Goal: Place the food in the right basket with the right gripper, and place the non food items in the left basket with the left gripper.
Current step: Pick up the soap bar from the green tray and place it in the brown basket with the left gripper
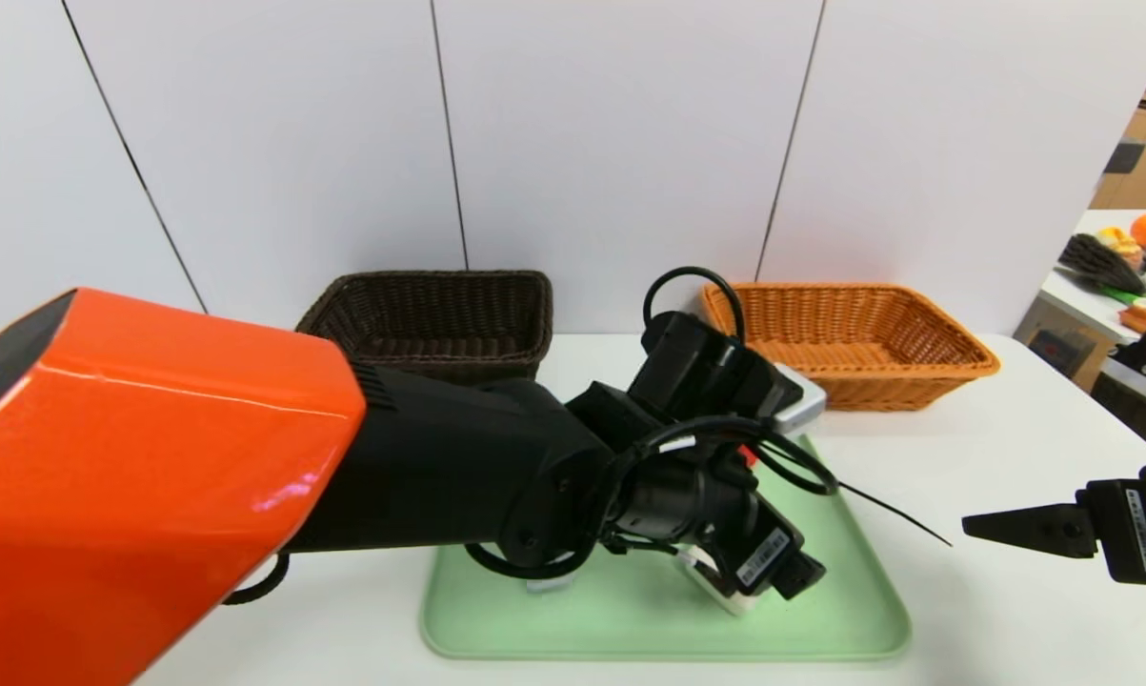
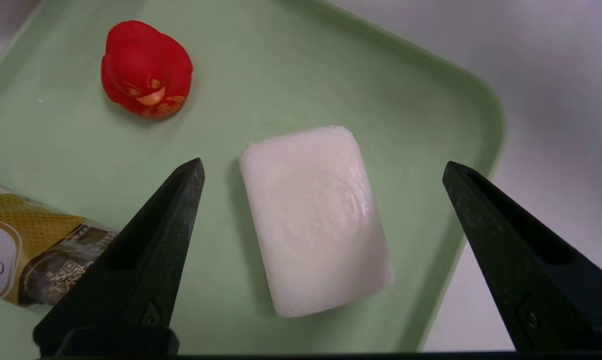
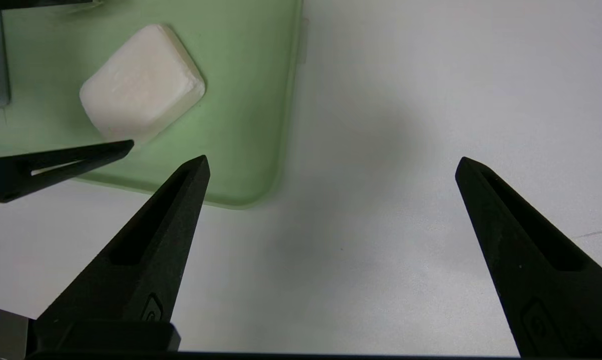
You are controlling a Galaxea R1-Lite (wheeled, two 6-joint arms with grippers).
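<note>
Two grippers, both spread wide, holding nothing: left gripper (image 2: 323, 167) above the white block (image 2: 315, 218) near the green tray's (image 2: 421, 95) right edge; right gripper (image 3: 333, 162) over bare tabletop (image 3: 406, 100) beside the tray. Snack roll (image 2: 25, 255), red duck (image 2: 146, 70) on the tray. Dark basket (image 1: 434, 319), orange basket (image 1: 854, 338) at the tabletop's far edge.

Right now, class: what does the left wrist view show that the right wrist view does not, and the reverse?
Only the left wrist view: the red duck and the wrapped snack roll. Only the right wrist view: the open right hand over bare white table. Both: the open left hand, the soap block and green tray.
</note>
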